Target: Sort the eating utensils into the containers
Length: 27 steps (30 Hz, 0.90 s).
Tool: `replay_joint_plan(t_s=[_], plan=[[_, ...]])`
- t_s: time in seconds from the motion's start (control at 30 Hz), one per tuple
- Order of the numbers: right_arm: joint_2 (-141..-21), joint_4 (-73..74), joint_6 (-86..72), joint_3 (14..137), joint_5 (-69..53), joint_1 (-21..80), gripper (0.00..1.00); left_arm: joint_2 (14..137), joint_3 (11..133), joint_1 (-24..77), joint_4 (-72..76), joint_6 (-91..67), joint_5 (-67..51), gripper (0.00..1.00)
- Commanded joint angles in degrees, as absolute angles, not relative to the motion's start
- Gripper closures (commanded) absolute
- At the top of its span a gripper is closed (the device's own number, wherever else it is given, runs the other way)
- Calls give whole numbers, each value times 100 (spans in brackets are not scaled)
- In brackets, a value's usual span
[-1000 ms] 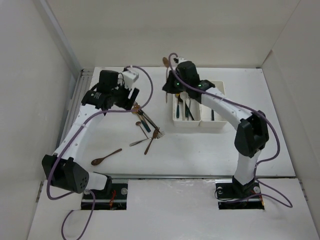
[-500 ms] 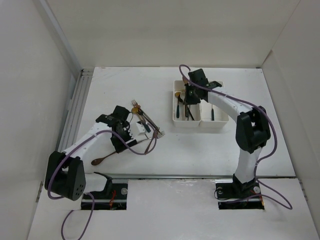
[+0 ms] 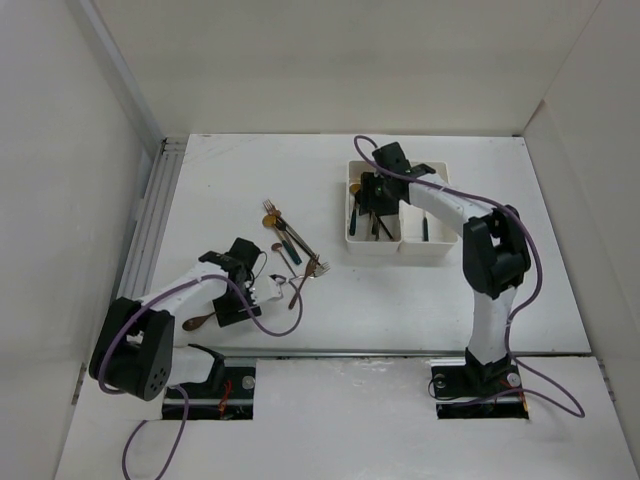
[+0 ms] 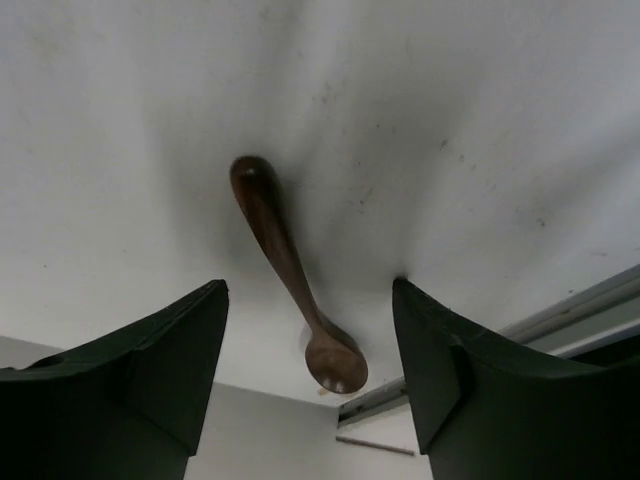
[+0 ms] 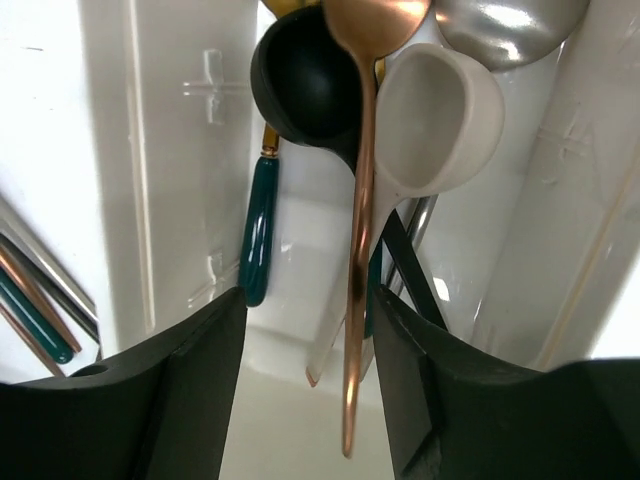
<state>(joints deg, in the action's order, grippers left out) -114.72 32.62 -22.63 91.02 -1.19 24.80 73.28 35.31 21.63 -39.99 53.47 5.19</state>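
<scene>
Wooden spoon point(image 4: 285, 260) | between wide left hand point(image 4: 308, 290) | copper spoon point(image 5: 358, 230) | between wide right hand point(image 5: 308, 295)

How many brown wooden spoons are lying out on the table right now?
1. The wooden spoon lies near the front-left edge of the table, between the fingers of the open left pincer, apart from the utensil pile. Another could be hidden in the pile or the bins.

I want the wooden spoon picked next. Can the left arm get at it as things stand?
Probably yes. The left gripper hangs over the wooden spoon, jaws apart, a finger either side of its handle. The spoon lies alone on the table, nothing over or against it.
</scene>
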Motion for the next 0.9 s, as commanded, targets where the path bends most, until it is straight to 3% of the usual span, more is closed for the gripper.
replay_joint_plan(t_s=[0.0,0.07,0.23,0.27,0.33,0.47,0.87], plan=[[-11048,3199,-2188,9220,-149,2461,42,7348,3323,2118,-3780,5572,870,38],[-10986,3199,-2188,9220,-149,2461,42,7592,3208,2049,-3508,5572,1045,43],[-10854,3199,-2188,9220,-149,2461,42,8094,3138,1846,-3068,5520,1116,71],[-10794,3199,-2188,9220,-149,2461,42,8173,3138,1846,-2946,5450,1116,86],[-10793,3199,-2188,9220,-149,2461,42,8367,3207,1846,-2892,5274,976,100],[-10609,3199,-2136,9220,-149,2461,42,8237,3576,1793,-2944,5080,625,100],[-9757,2629,-1942,8816,-377,2637,42,8384,7282,1318,-4613,3956,-2080,100]])
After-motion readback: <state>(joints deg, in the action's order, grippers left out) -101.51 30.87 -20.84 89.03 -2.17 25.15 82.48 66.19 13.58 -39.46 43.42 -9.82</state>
